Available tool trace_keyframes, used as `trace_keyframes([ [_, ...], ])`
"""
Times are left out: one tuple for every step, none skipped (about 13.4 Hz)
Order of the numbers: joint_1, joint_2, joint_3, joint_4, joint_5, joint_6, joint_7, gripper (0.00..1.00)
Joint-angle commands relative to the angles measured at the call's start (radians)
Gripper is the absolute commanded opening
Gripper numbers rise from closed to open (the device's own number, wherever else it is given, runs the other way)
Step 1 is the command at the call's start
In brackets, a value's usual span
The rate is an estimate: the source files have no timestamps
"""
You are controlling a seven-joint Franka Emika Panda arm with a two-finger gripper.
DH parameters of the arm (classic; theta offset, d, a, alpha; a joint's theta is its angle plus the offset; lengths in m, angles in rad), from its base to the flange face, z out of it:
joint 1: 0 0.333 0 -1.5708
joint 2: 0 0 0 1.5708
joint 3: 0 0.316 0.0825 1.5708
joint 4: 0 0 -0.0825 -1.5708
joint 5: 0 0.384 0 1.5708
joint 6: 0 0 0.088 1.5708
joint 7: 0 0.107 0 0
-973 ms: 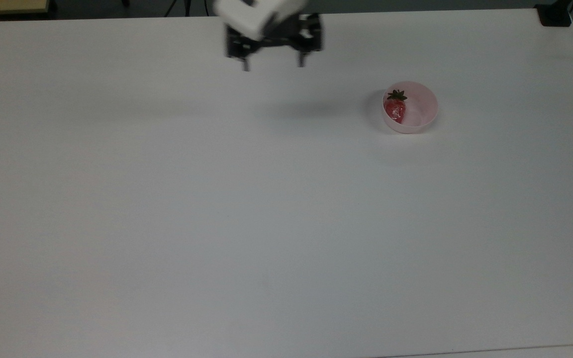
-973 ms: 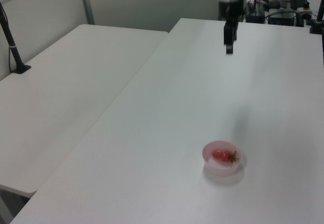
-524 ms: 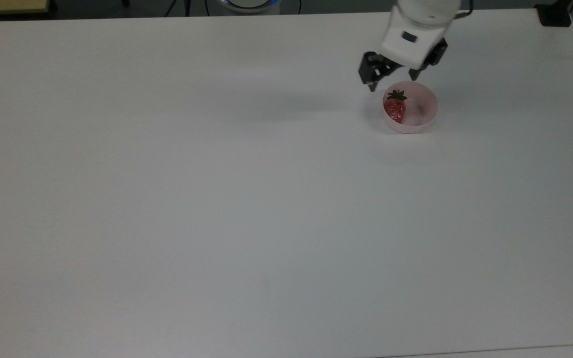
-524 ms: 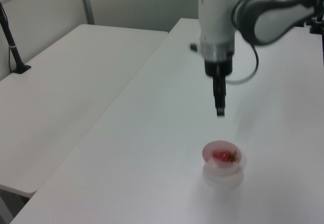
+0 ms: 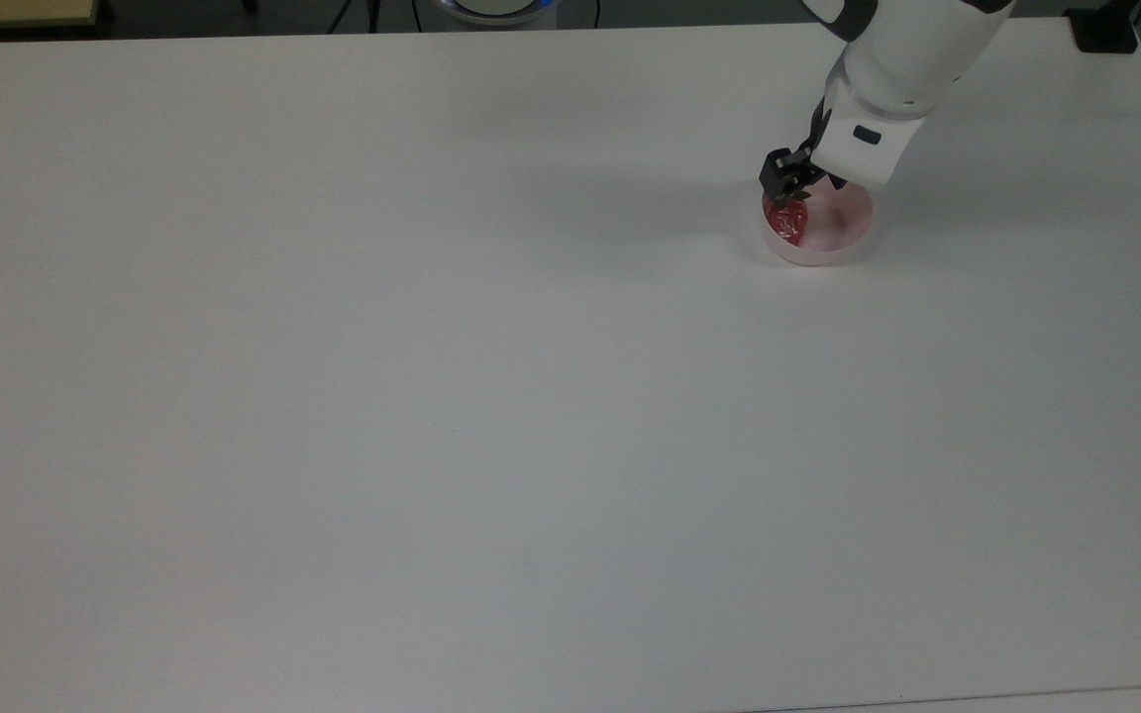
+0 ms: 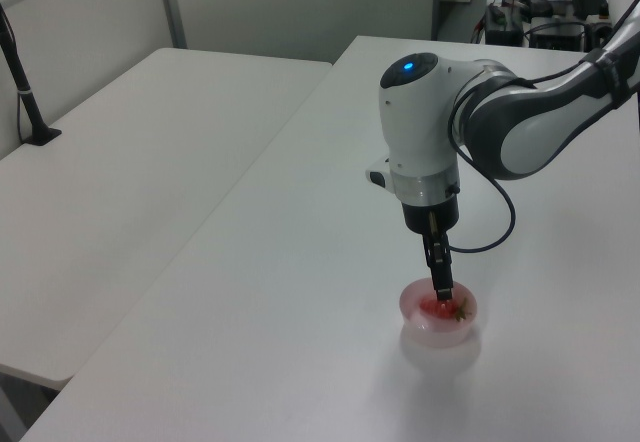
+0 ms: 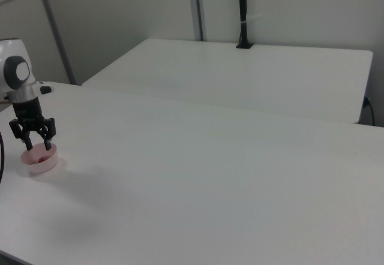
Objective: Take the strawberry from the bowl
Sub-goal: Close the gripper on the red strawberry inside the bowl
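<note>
A pale pink bowl stands on the white table toward the top view's upper right. In its left half lies the red strawberry, its green cap covered by the gripper. My gripper has come down over the bowl's far rim, right above the strawberry's cap end. In the right view the gripper is open, its two black fingers spread about half as wide as the bowl and reaching nearly to its rim. The left view shows the gripper edge-on, tips just above the bowl, over the strawberry.
The white table stretches wide and bare to the top view's left and bottom. A black object sits at its far right corner. A second white table stands alongside, with a black clamped post on it.
The arm swept from the table's far middle across to the bowl, then dropped, bringing the open fingers from above and behind the bowl down nearly to its rim. Bowl and strawberry stayed put.
</note>
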Motion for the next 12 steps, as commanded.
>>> trace_keyframes([
  [0.024,0.031,-0.012,-0.033,-0.054,0.053,-0.005,0.68],
  [0.026,0.033,-0.009,-0.040,-0.065,0.053,-0.006,0.68],
  [0.032,0.036,-0.007,-0.051,-0.083,0.053,-0.011,0.68],
  [0.037,0.034,-0.007,-0.063,-0.088,0.053,-0.024,0.69],
  [0.038,0.034,-0.007,-0.076,-0.090,0.053,-0.049,0.70],
  [0.038,0.034,-0.007,-0.077,-0.090,0.051,-0.055,0.70],
  [0.040,0.034,-0.006,-0.077,-0.090,0.051,-0.054,0.70],
  [0.044,0.034,-0.006,-0.077,-0.090,0.051,-0.052,0.67],
  [0.047,0.034,-0.001,-0.077,-0.093,0.051,-0.052,0.52],
  [0.046,0.034,0.005,-0.077,-0.100,0.051,-0.052,0.40],
  [0.044,0.034,0.008,-0.077,-0.100,0.051,-0.052,0.24],
  [0.043,0.033,0.008,-0.076,-0.100,0.051,-0.052,0.18],
])
